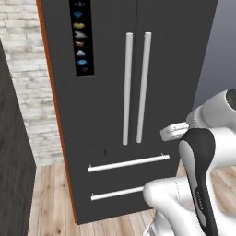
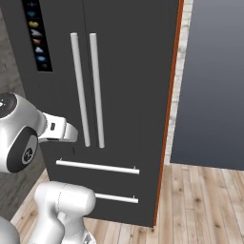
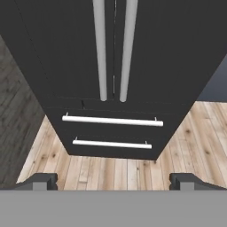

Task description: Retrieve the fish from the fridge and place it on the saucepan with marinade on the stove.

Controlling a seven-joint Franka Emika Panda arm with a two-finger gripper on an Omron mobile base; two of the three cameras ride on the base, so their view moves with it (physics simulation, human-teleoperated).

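Fish is lying hidden somewhere behind the closed doors of the tall dark grey French-door fridge [image 1: 133, 92], so I am facing its two long silver vertical handles [image 3: 113, 48], my gripper [image 3: 113, 181] spread wide and empty, well short of them, readying to pull

floor [image 3: 111, 170]: light wood planks | on it: fridge [image 3: 66, 53], dark, upright, doors shut, two long silver handles side by side, two drawers below with bar handles | left of fridge: dark cabinet side [image 1: 14, 152] | behind: pale brick wall [image 1: 32, 87]
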